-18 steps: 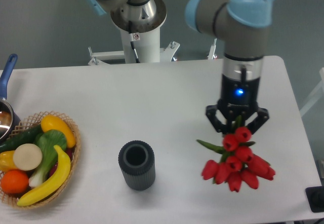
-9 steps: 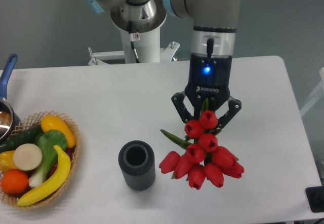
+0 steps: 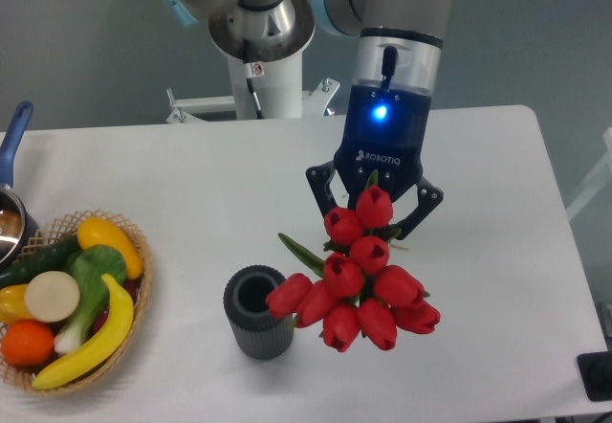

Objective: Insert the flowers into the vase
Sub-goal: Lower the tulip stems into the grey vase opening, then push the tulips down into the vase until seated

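- The flowers (image 3: 356, 284) hang in the air, buds toward the camera and downward in the picture, the bunch's long axis running from the hand out to the buds; the stems go up between the fingers and are mostly hidden there
- The hand (image 3: 374, 199) is pinching the flowers by the stems; its two dark fingers stand either side of the topmost buds, though the actual contact point is covered by the blooms, so the grip is judged rather than plainly seen
- The vase (image 3: 258, 312) stands upright on the counter (image 3: 239, 184), mouth open and empty, to the picture-left of the bunch and lower than the hand; the leftmost bud overlaps its rim in this view, but height above it cannot be told
- The coming move turns on this: the vase mouth lies to picture-left of the hand, and the stem ends, not the buds, must reach it, so the bunch probably needs turning stems-down first
- Well apart at the far left sits a woven basket (image 3: 142, 279) of fruit and vegetables, and a blue-handled pan (image 3: 11, 155), cut by the edge
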